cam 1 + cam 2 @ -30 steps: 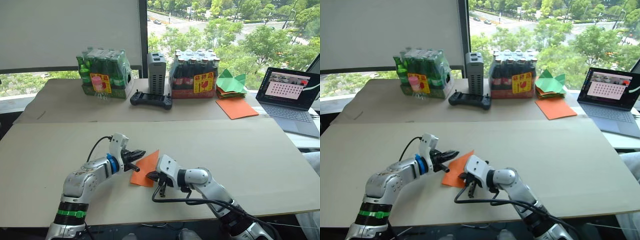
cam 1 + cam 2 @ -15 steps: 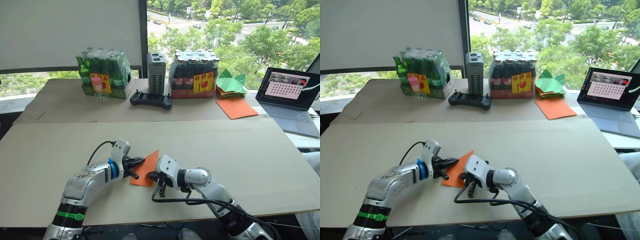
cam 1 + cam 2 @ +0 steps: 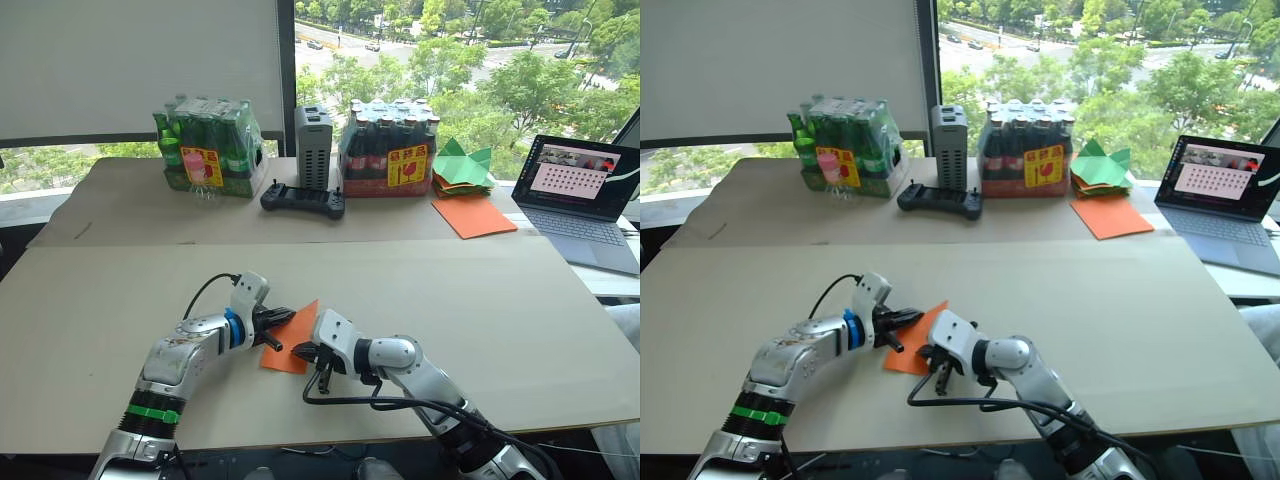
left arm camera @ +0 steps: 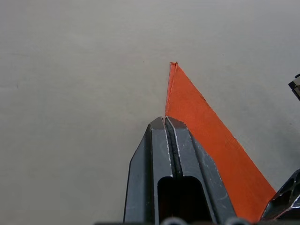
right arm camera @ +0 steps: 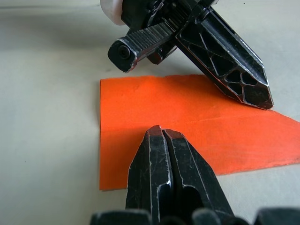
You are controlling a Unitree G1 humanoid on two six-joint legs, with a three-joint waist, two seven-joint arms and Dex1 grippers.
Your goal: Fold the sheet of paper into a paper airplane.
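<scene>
The sheet of paper (image 3: 295, 342) is a folded bright orange wedge lying flat on the near table, its point aimed away from me. My left gripper (image 3: 287, 317) is shut, and its tips (image 4: 165, 120) rest at the paper's (image 4: 208, 150) long left edge. My right gripper (image 3: 300, 352) is also shut, with its tips (image 5: 159, 131) pressed down on the paper (image 5: 197, 117) near its wide end. In the right wrist view the left gripper's fingers (image 5: 220, 65) lie across the paper's far side. The two grippers are a few centimetres apart.
On the far table stand a green bottle pack (image 3: 205, 148), a grey box (image 3: 313, 145), a dark bottle pack (image 3: 390, 148) and a black controller (image 3: 303, 200). Green paper shapes (image 3: 462, 165), a smooth orange sheet (image 3: 473, 215) and a laptop (image 3: 585, 195) sit at the right.
My left gripper has slid right, closer onto the paper's left edge. The paper and the right gripper have stayed put.
</scene>
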